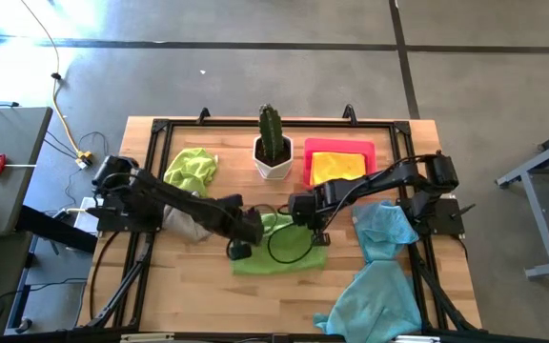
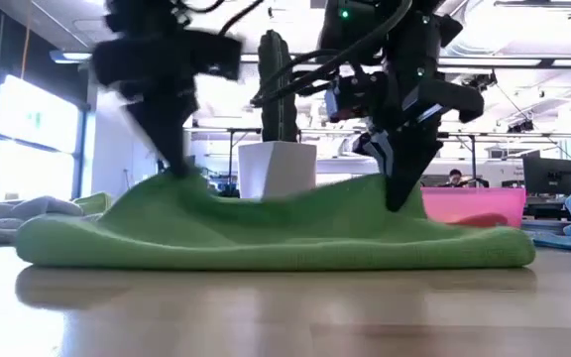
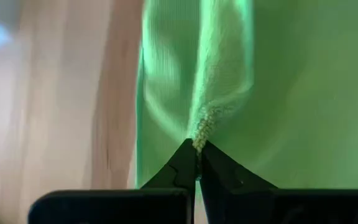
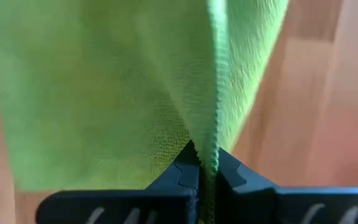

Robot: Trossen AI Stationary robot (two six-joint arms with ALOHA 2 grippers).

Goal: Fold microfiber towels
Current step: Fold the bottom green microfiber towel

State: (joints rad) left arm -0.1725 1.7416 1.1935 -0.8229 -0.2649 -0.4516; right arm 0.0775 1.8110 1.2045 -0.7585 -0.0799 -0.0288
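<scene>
Both dark arms reach inward; the left claw (image 1: 240, 250) and right claw (image 1: 320, 238) are pinched closed, pointing down.

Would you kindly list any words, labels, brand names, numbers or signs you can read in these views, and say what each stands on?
None: no readable text shows in any view.
The green towel that the left gripper and right gripper pinch bears no label or tag.
The white pot and the pink tray are plain.
Screens in the room behind, in the low view, are too small to read.
</scene>
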